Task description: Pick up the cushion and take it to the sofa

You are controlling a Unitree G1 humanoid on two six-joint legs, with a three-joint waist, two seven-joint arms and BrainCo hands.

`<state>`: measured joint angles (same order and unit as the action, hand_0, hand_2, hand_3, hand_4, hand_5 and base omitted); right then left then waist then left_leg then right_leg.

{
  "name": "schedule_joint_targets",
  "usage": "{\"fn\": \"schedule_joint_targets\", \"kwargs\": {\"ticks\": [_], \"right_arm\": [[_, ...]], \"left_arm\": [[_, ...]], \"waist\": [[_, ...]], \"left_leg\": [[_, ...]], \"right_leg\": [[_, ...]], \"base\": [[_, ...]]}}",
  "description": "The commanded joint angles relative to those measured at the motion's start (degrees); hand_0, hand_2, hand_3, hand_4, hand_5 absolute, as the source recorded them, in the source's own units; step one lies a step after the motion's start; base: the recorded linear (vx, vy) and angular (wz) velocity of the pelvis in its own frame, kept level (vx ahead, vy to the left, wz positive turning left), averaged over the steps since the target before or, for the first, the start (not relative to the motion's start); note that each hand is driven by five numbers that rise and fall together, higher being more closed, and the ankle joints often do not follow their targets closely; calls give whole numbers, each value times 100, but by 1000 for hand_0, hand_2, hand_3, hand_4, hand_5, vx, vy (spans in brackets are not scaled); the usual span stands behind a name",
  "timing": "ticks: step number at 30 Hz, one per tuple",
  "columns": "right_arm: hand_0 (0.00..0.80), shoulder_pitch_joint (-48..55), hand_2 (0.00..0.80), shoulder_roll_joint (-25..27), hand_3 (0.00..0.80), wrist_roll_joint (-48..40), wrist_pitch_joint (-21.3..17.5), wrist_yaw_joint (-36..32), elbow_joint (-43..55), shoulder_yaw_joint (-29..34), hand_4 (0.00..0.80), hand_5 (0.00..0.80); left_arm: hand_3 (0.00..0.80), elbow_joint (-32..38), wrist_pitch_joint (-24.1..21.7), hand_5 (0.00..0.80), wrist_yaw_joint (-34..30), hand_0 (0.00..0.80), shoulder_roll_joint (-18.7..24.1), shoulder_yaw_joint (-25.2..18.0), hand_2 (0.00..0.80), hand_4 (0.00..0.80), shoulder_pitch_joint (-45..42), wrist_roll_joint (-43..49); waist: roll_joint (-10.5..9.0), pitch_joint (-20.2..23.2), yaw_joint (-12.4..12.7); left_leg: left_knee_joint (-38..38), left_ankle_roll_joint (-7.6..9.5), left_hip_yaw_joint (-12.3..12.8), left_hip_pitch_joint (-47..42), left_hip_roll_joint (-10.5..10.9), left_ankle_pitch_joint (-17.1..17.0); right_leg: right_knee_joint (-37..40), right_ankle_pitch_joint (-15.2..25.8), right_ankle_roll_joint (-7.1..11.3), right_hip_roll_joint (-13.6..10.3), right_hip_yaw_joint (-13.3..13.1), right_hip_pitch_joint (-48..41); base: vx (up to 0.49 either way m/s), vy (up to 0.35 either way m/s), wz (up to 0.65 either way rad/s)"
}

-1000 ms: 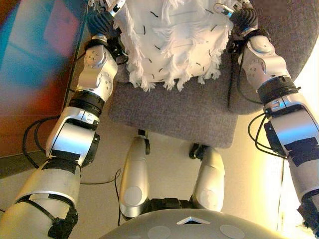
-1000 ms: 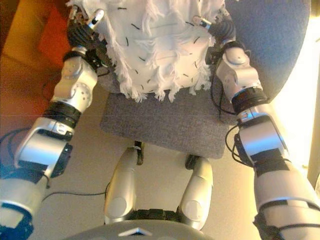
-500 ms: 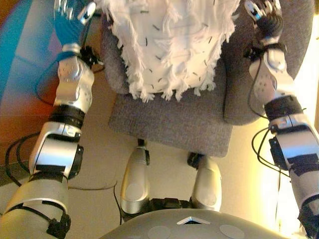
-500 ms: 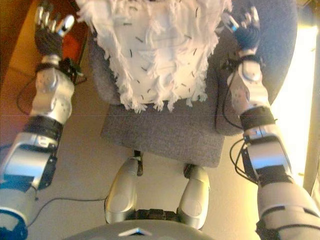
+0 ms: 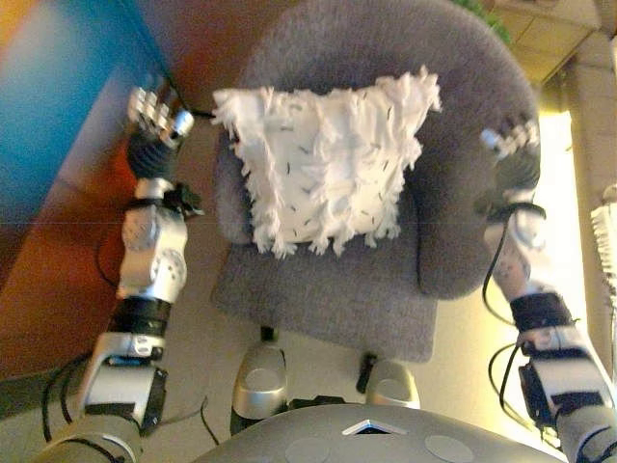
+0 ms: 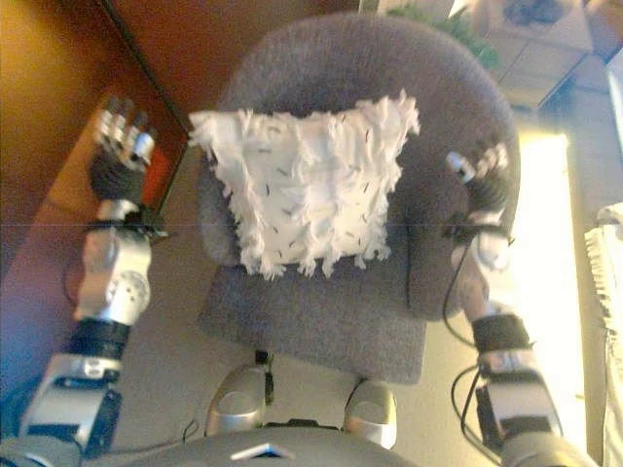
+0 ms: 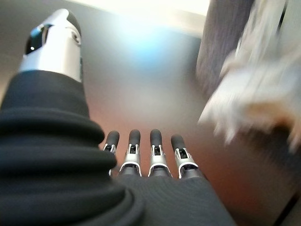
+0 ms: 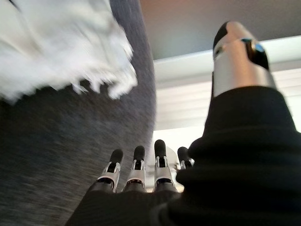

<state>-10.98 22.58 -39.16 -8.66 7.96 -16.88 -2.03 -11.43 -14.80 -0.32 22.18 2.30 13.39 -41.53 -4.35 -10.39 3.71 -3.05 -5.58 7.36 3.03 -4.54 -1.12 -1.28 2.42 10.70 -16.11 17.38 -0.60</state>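
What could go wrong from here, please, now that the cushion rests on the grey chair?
The cushion leans against the backrest of the grey chair; its lower fringe hangs over the seat, so it might slide forward. The left hand and right hand are open beside the chair and could brush its sides.

Both silver-grey arms reached forward, the left hand and right hand raised with fingers straight, holding nothing, one at each side of the grey armchair.
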Motion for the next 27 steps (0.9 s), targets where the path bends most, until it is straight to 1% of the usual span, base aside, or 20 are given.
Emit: {"fn": "schedule_joint_targets", "kwargs": {"ticks": [1,3,6,8,9,11,14,15,17,20,22,24,27], "right_arm": [[0,661,0,-234,0,-101,-238,-807,550,-27,0,0],[0,1076,0,-489,0,-409,-257,-1203,699,-152,0,0],[0,1564,0,-634,0,-751,-286,-1645,761,-331,0,0],[0,1778,0,-657,0,-1084,-273,-1801,821,-434,0,0],[0,1889,0,-667,0,-1276,-254,-1878,849,-501,0,0],[0,2006,0,-706,0,-1399,-269,-1968,816,-603,0,0],[0,2095,0,-813,0,-2129,-152,-2118,773,-757,0,0],[0,2074,0,-843,0,-2298,-122,-2219,708,-815,0,0],[0,1980,0,-813,0,-2332,-97,-2370,667,-932,0,0],[0,1854,0,-735,0,-2193,-146,-2423,669,-1120,0,0],[0,1792,0,-708,0,-2195,-159,-2395,689,-1217,0,0],[0,1801,0,-691,0,-2171,-179,-2378,672,-1257,0,0],[0,1915,0,-699,0,-2017,-105,-2291,705,-1279,0,0]], "left_arm": [[0,322,217,0,-744,0,-97,38,0,0,-451,-189],[0,391,401,0,-1047,0,-136,112,0,0,-873,-215],[0,402,710,0,-1289,0,-179,166,0,0,-1358,-461],[0,331,562,0,-1266,0,-142,259,0,0,-1571,-191],[0,329,594,0,-1243,0,-104,310,0,0,-1677,-237],[0,272,694,0,-1291,0,-115,332,0,0,-1773,-492],[0,307,839,0,-1524,0,-141,411,0,0,-1894,-752],[0,314,1007,0,-1743,0,-154,516,0,0,-1857,-1095],[0,330,1208,0,-1923,0,-195,651,0,0,-1784,-1535],[0,297,1146,0,-1970,0,-137,831,0,0,-1661,-1625],[0,322,1130,0,-1891,0,-116,899,0,0,-1600,-1619],[0,318,1051,0,-1766,0,-84,899,0,0,-1597,-1376],[0,313,1056,0,-1676,0,-84,886,0,0,-1664,-1209]], "waist": [[72,562,-85],[71,635,-143],[73,688,-208],[84,684,-239],[94,688,-255],[99,689,-271],[117,686,-283],[128,683,-298],[148,672,-313],[171,676,-324],[178,695,-323],[181,733,-325],[173,773,-341]], "left_leg": [[287,174,106,-200,-149,33],[488,187,220,-361,-161,-29],[638,195,342,-514,-159,-60],[665,199,392,-555,-157,-62],[670,197,418,-567,-159,-65],[674,200,439,-594,-154,-60],[689,212,471,-640,-147,-44],[705,210,493,-654,-160,-48],[713,207,503,-662,-165,-48],[716,201,505,-654,-156,-45],[722,195,504,-654,-156,-50],[736,189,515,-664,-159,-46],[767,198,522,-700,-151,-41]], "right_leg": [[132,262,52,-13,-158,89],[274,306,65,79,-168,-2],[380,312,42,178,-205,-93],[402,302,26,213,-224,-114],[414,300,17,231,-240,-121],[443,298,10,247,-258,-143],[489,300,-1,269,-275,-182],[497,304,-5,278,-272,-185],[522,312,-10,287,-271,-195],[554,325,-8,296,-277,-188],[569,335,-3,295,-279,-185],[595,336,0,299,-282,-202],[628,340,6,302,-301,-234]], "base": [[4,-18,-15],[-17,-18,-20],[-35,-6,-25],[-52,-5,-13],[-44,-4,-13],[-38,-1,-12],[-37,0,-6],[-43,-6,-4],[-44,-2,-3],[-48,-2,-11],[-22,-2,-7],[-1,-2,-5],[4,0,-1]]}}
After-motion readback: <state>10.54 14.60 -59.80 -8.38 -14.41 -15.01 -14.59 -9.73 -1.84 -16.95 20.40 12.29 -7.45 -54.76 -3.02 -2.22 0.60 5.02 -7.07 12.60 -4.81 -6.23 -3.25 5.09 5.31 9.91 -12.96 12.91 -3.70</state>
